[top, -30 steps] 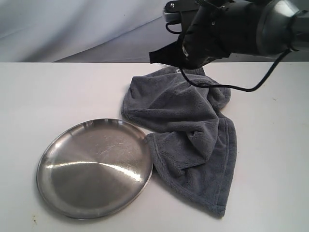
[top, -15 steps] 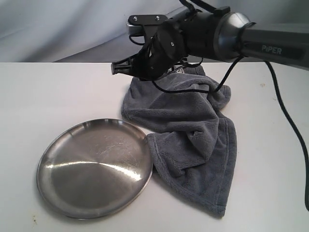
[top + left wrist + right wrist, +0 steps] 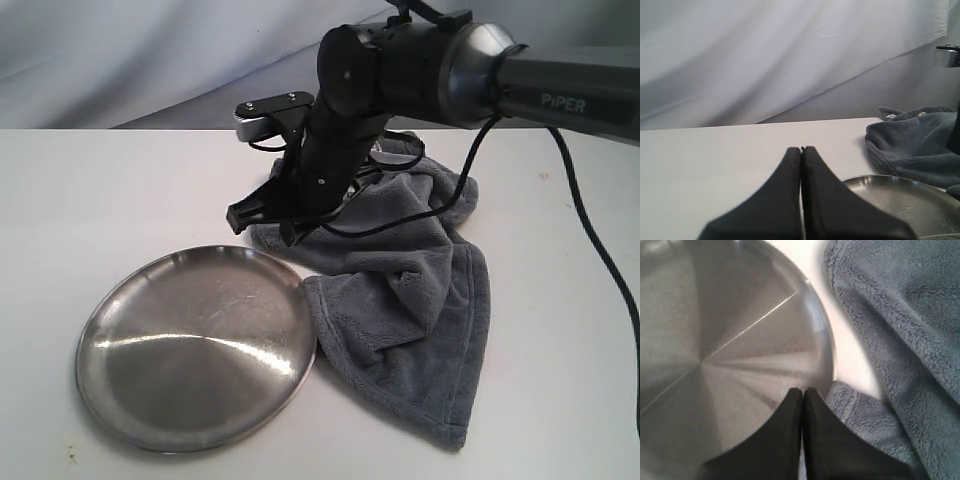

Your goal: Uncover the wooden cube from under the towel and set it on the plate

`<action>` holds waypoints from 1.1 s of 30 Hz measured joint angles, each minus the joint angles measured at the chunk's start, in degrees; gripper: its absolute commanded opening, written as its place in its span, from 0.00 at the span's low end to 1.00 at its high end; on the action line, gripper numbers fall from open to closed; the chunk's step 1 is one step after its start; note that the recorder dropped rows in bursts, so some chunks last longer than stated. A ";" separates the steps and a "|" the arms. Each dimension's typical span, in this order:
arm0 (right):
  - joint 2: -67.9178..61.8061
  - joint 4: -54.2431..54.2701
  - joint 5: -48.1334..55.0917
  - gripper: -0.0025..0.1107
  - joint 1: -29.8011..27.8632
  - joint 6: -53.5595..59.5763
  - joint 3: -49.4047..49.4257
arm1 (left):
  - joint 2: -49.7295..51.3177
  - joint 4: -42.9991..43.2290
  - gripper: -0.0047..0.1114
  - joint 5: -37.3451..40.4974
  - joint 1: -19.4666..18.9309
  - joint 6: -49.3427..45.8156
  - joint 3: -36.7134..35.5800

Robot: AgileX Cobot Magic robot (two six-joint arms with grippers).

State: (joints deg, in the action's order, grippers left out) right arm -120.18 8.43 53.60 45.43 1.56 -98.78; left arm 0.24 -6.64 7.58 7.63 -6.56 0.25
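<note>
Pale wooden cube is not visible, presumably under the crumpled blue-grey fleece towel; the right gripper, jaws pressed together and empty, has swung down to the towel's edge beside the round steel plate, so uncovering appears imminent.

**Soft, even light; glare on the steel, blur close to the wrist lenses**

You get bright, diffuse light in the exterior view, with a cool grey cast. The table reads almost blown-out white. Shadows are faint: only a thin, soft one runs along the edges of the towel and the plate. A pale glare streak crosses the plate's brushed surface. The dark arm shows little detail. In the left wrist view the left gripper is soft-edged and out of focus near the lens, while the backdrop is evenly lit. In the right wrist view the right gripper is likewise blurred, and bright radial streaks fan across the steel.
</note>
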 measured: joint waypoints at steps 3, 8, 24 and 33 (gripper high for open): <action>2.72 -1.38 0.36 0.02 2.22 0.00 2.17 | 0.00 0.00 0.04 0.00 0.00 0.00 0.00; 7.61 -6.14 0.16 0.02 5.45 -3.55 8.69 | 0.00 0.00 0.04 0.00 0.00 0.00 0.00; 12.35 -32.73 9.37 0.02 5.26 -19.51 19.54 | 0.00 0.00 0.04 0.00 0.00 0.00 0.00; 12.35 -41.61 3.53 0.02 -1.96 -27.03 19.54 | 0.00 0.00 0.04 0.00 0.00 0.00 0.00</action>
State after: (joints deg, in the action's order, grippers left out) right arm -107.83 -33.18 57.13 43.47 -25.48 -79.24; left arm 0.24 -6.64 7.58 7.63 -6.56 0.25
